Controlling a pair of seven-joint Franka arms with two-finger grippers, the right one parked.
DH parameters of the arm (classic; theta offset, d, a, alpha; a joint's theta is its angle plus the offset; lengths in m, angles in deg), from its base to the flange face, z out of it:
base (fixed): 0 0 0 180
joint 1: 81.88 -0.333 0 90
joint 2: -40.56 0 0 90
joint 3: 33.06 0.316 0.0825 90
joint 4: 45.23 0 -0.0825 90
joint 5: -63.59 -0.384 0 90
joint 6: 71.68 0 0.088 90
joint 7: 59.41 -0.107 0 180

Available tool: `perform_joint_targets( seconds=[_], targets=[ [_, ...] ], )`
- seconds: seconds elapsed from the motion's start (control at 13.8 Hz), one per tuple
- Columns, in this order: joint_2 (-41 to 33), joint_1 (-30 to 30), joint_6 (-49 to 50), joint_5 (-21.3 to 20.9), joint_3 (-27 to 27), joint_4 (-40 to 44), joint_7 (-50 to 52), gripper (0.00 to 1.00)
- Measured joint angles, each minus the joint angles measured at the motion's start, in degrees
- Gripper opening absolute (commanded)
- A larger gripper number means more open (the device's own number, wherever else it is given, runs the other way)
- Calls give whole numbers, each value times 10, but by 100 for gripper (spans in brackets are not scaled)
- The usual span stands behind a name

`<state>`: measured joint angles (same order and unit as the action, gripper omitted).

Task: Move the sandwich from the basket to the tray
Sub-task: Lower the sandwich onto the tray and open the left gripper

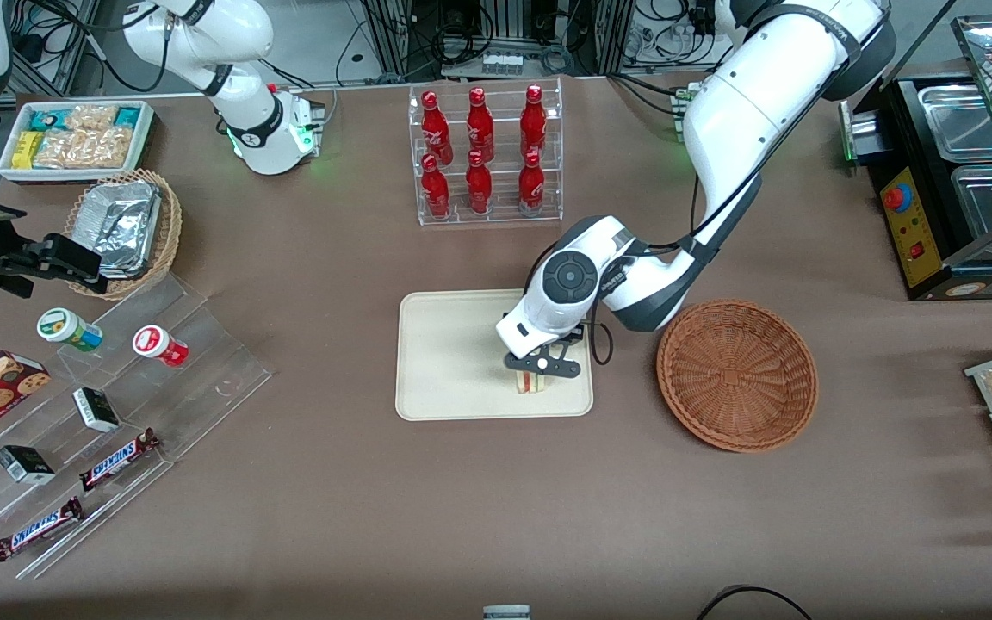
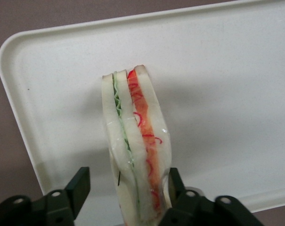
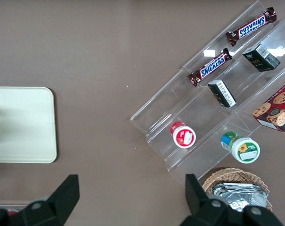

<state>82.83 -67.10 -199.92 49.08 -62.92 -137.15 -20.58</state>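
**A:** What can't you see from the front?

**B:** Your gripper (image 1: 542,365) covers most of the sandwich (image 1: 532,382); only its striped edge pokes out below the fingers. The wrist and forearm also hide the tray's back right corner.

**A:** And the wrist view?

**B:** Sandwich (image 2: 136,155) is cut off at the frame edge, so you can't see its base. It stands on edge over the tray (image 2: 227,84), between the fingers (image 2: 78,186). One pad touches the red-filling side; the other stands off with a gap. So the jaws are spread, not pinching.

**A:** Where's that on the table?

**B:** On the tray, at the end nearest the basket. The basket sits just beside the tray, toward your working arm's end. Bottle rack (image 1: 485,153) is farther from the camera.
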Motion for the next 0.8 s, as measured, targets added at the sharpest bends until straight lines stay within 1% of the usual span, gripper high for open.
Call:
perform_joint_targets(
  seconds=[0.36,0.58,0.8],
  targets=[
    [-3,0,1,0,-1,18,28,100],
    [-17,-5,9,0,0,30,35,100],
    [-33,-17,52,0,1,53,35,100]
  ],
)
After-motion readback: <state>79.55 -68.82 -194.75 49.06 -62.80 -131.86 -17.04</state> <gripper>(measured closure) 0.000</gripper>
